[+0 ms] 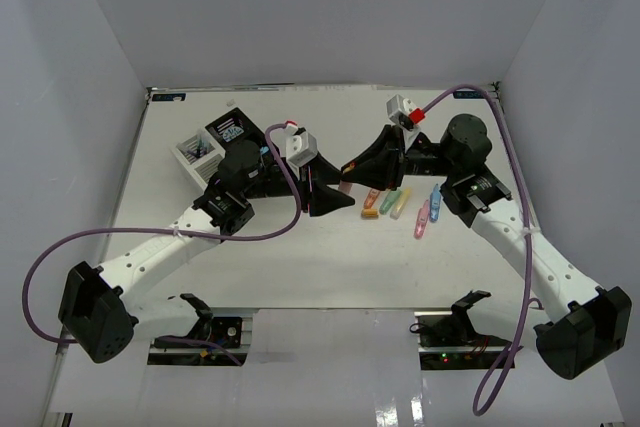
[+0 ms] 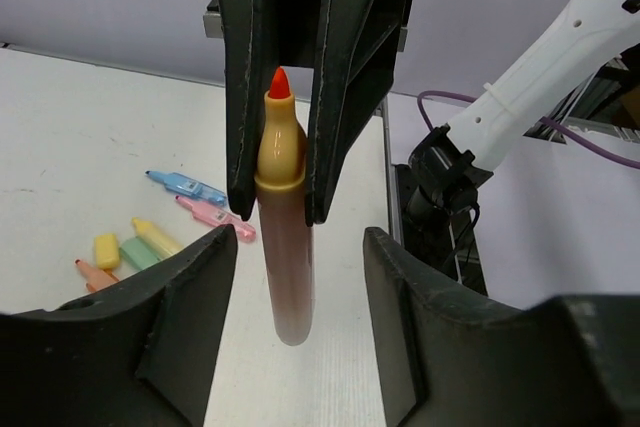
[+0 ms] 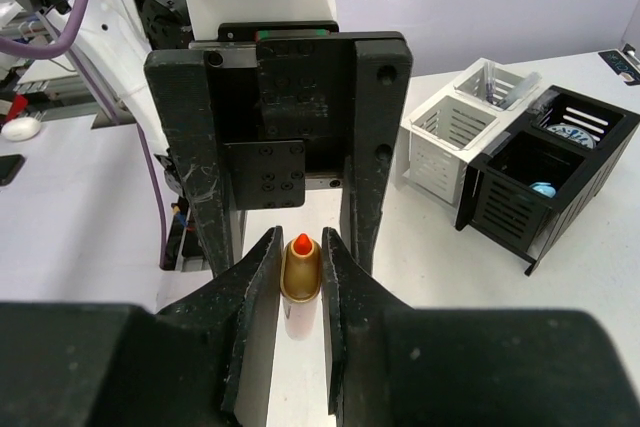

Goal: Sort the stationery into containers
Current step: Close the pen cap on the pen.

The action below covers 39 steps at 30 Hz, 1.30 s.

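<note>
Grips orange highlighter (image 2: 284,162) by tip end in right gripper (image 3: 300,243) | straddles its barrel lengthwise with left gripper (image 2: 298,282) parted, not touching

White table (image 1: 300,277), overhead view. Far left corner: one joined cluster of slatted organiser compartments, the white compartments (image 1: 195,154) nearer and the black compartments (image 1: 228,130) behind. Right of centre: five loose highlighters lying flat in a close row — orange highlighter (image 1: 372,197), green highlighter (image 1: 388,201), yellow highlighter (image 1: 401,204), pink highlighter (image 1: 421,220), blue highlighter (image 1: 435,197) — with a small yellow piece (image 2: 106,250) beside them.
</note>
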Available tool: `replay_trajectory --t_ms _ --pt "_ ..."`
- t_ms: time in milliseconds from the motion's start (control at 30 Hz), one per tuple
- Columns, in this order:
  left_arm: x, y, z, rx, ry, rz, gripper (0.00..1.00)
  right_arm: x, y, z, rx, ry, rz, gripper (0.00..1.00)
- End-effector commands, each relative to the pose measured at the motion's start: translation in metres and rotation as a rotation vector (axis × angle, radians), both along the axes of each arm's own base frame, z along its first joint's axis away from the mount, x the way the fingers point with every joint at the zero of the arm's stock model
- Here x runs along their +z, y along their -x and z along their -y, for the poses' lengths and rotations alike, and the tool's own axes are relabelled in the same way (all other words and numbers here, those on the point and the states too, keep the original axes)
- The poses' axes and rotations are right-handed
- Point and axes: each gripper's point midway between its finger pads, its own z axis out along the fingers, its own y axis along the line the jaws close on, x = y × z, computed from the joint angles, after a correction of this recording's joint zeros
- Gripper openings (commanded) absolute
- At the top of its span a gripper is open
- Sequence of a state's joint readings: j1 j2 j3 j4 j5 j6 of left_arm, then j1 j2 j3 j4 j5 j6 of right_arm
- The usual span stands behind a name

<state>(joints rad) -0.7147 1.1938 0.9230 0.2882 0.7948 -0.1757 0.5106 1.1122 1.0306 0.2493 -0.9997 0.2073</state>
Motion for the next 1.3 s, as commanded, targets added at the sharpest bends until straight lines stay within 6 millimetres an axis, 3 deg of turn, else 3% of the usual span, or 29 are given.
replay_trajectory --t_ms 0,267,733,1267 --pt "0.017 0.002 -0.001 -0.01 0.043 0.036 0.61 0.006 0.001 0.001 0.01 -0.025 0.023 0.08" --pt "0.015 0.003 -0.001 -0.015 0.037 0.024 0.46 0.006 0.002 0.0 0.016 -0.033 0.019 0.08" --pt "0.007 0.006 -0.002 -0.023 0.026 0.004 0.45 0.012 0.004 0.002 0.007 -0.056 0.031 0.08" --pt "0.006 0.007 -0.003 -0.023 0.029 0.005 0.3 0.015 0.004 0.002 -0.006 -0.079 0.013 0.08"
